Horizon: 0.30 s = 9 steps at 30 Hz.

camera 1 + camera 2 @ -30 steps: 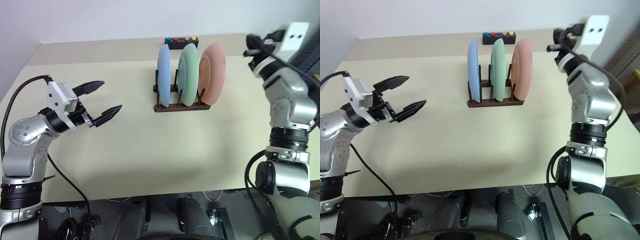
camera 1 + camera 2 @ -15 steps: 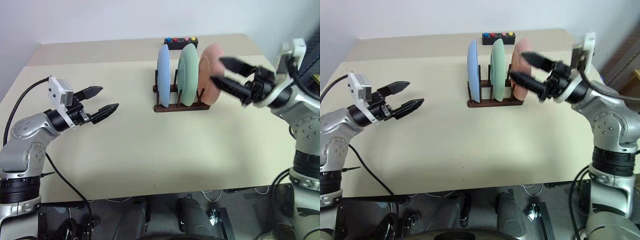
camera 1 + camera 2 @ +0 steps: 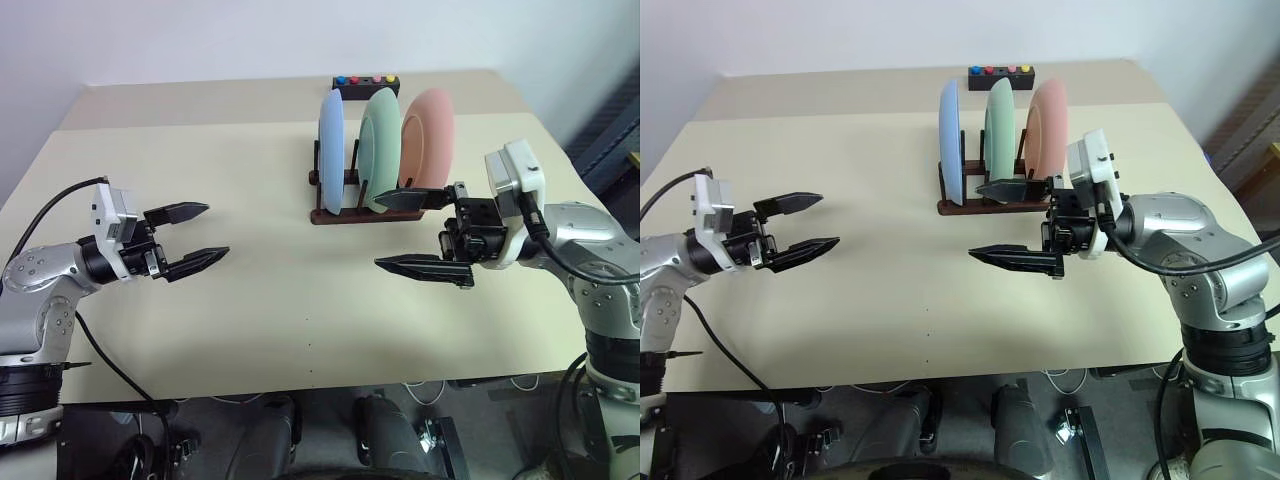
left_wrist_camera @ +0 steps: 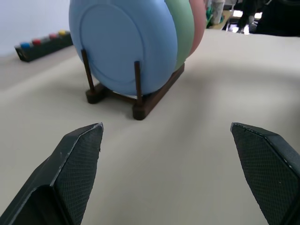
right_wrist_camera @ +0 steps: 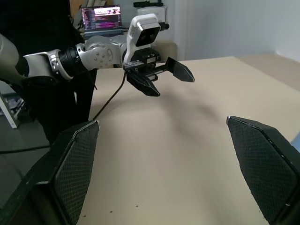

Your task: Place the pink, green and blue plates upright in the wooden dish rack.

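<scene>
So all three round matte plastic plates, light blue (image 3: 330, 152), mint green (image 3: 378, 148) and salmon pink (image 3: 432, 140), stand on edge in the small dark wooden dish rack (image 3: 360, 212), upper centre of frame. My right claw (image 3: 418, 232) is nearer, just below-right of it, jaws wide and empty; my left claw (image 3: 195, 234) sits far left, also wide.

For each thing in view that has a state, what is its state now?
blue plate: upright in the rack.
green plate: upright in the rack.
pink plate: upright in the rack.
wooden dish rack: holds all three plates.
left gripper: open, empty.
right gripper: open, empty.
</scene>
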{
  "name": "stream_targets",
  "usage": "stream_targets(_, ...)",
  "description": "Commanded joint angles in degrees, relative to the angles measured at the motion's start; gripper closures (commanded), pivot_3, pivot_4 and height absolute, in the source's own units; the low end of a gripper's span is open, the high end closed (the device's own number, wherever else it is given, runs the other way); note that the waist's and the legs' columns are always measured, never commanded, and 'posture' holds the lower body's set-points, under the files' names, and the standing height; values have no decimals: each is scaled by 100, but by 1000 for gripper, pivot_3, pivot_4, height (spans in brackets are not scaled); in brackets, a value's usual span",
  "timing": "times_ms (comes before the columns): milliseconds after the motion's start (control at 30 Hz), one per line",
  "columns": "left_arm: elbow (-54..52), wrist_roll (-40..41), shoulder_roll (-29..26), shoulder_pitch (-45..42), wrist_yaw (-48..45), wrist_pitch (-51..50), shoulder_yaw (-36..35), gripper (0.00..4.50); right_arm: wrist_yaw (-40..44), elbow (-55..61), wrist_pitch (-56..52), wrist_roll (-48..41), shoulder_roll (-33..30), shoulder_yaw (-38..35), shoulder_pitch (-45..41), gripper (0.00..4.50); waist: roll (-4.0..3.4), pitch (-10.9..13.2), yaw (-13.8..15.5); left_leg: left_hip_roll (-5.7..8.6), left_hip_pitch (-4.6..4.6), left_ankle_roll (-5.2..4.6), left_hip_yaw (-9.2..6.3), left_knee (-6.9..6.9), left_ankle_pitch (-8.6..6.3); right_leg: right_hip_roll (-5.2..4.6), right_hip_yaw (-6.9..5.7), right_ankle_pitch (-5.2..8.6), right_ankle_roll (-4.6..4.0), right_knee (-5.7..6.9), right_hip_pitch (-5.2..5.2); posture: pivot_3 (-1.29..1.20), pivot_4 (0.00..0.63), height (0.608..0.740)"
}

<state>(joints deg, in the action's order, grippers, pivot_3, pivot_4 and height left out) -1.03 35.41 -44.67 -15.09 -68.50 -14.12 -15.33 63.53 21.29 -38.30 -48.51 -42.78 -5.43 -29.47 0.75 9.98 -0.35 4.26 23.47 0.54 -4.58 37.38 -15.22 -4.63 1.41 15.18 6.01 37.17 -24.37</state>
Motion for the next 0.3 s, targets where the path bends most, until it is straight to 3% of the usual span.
stream_targets(33,-363,226,63,-53,98,-58,-157,0,60,211,190,-6,26,-60,113,38,0,0,-3,0,0,0,0,0,0,0,0,0,0,0,0,0,150,740)
stream_targets(300,-791,62,275,228,375,-38,69,0,50,181,284,180,-98,-76,474,38,-1,-1,-21,0,-1,0,-2,-1,0,2,0,0,0,2,0,0,150,740)
